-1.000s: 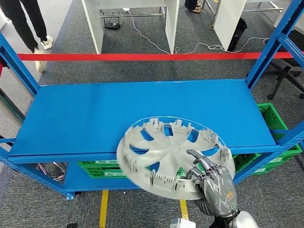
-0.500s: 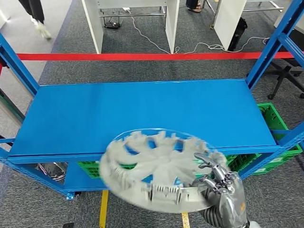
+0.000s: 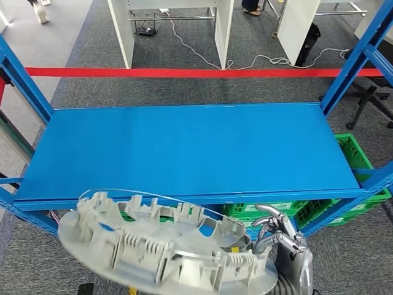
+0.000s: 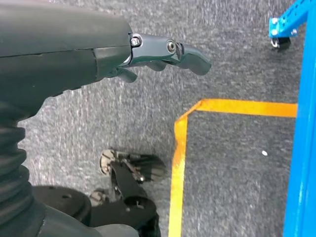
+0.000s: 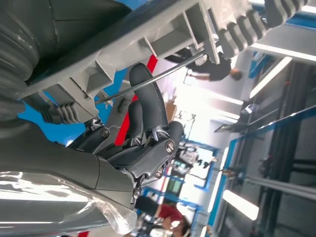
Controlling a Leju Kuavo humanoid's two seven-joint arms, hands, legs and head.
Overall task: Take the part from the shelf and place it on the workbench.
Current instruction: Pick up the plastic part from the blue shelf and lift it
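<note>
Wheel cover (image 3: 162, 252), grey plastic, carried off the front edge of the blue shelf (image 3: 185, 147) and low in my head view, back side up with its clips and ribs showing. It hangs free of the shelf, tilted, most of its disc reaching out toward my left. My right hand (image 3: 282, 243) grips it at one rim only, fingers (image 5: 147, 106) curled over the edge and the wire ring, as my right wrist view shows. My left hand (image 4: 111, 49) holds nothing; its fingers lie straight and close together, pointing forward over the carpet (image 4: 231, 59) near the yellow floor tape (image 4: 178, 163).

Risks, as I judge them: the grip sits far from the cover's middle, so its weight levers against the fingers, and a quick turn toward the workbench could let it pivot or slip out. The far edge sits close to the shelf's front beam (image 3: 139, 201) and could catch it or the green crates (image 3: 357, 153) below. The thin plastic clips may snap if the cover drops or knocks the frame.
</note>
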